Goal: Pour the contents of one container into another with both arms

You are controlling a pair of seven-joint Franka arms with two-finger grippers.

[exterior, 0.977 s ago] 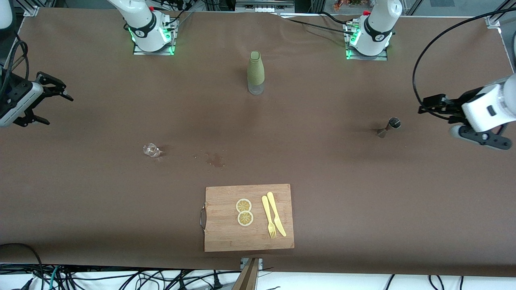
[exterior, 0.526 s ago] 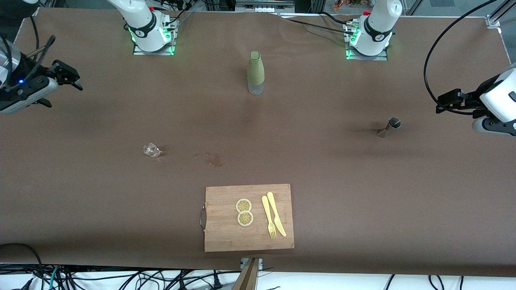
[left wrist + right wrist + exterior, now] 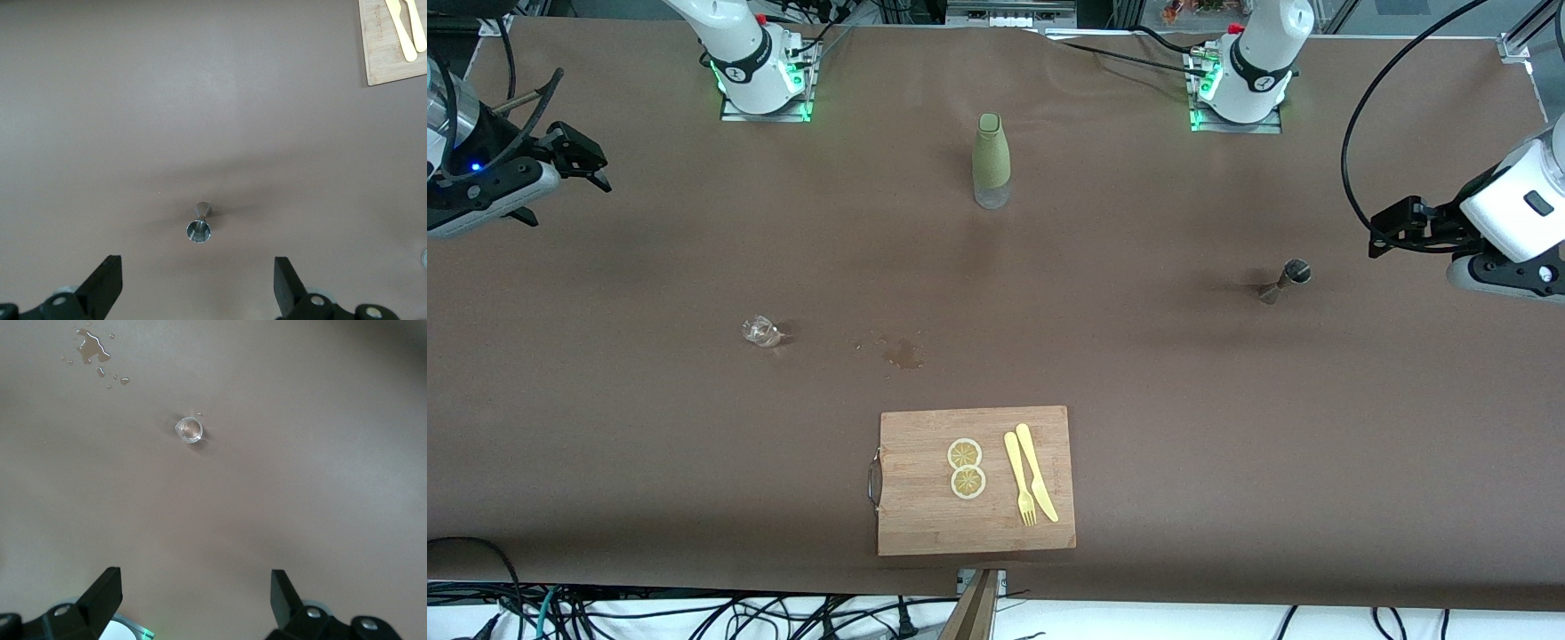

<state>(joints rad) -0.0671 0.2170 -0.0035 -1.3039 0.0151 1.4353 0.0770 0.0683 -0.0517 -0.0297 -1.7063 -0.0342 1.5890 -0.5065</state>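
Desk (image 3: 1227, 400) is covered in a plain brown sheet, cables bundled along the camera-side edge. Both arm bases are bolted down with green lights on. Left pincer (image 3: 1392, 233) is up in the air over the desk's left-arm end, fingers spread wide, holding nothing; the steel jigger (image 3: 1285, 280) stands on the desk near it, upright, also visible in the left wrist view (image 3: 199, 227). Right pincer (image 3: 574, 160) hangs over the right-arm end, released too, empty. Small clear glass (image 3: 760, 332) sits well apart from it, nearer the camera; the right wrist view shows it upright (image 3: 189, 430). Wet spill patch (image 3: 903, 354) is beside the glass. Green bottle (image 3: 991, 160) stands upright between the two bases. Wooden cutting board (image 3: 925, 516) lies near the camera-side edge with two lemon slices (image 3: 966, 468), a yellow fork (image 3: 1019, 480) and knife (image 3: 1037, 473) on it.
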